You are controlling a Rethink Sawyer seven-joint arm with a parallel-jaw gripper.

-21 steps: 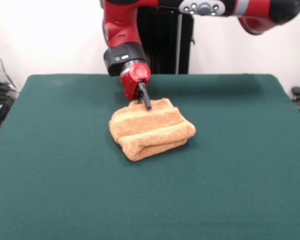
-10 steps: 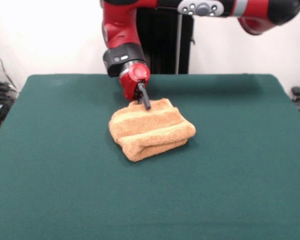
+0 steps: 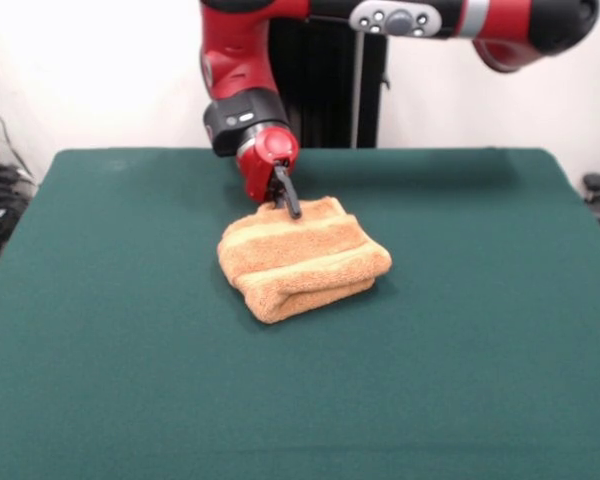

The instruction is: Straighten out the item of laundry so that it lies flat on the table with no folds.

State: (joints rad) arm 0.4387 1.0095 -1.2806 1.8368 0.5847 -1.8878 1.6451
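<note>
Here, a fluffy orange-tan terry-cloth hand towel (image 3: 302, 259) lies folded into a thick, rounded bundle near the middle of a broad table (image 3: 110, 330) covered in plain dark green felt-like cloth, paler flat woven bands running across its top. The red and black arm's gripper (image 3: 292, 208) reaches down at a slant to the bundle's far edge, its dark tips against the pile; they are apart.

Towel mid-tabletop, hand behind it.
You see the folded towel (image 3: 302, 259) lying on the tabletop (image 3: 480, 340), the hand (image 3: 291, 205) touching its far edge.
</note>
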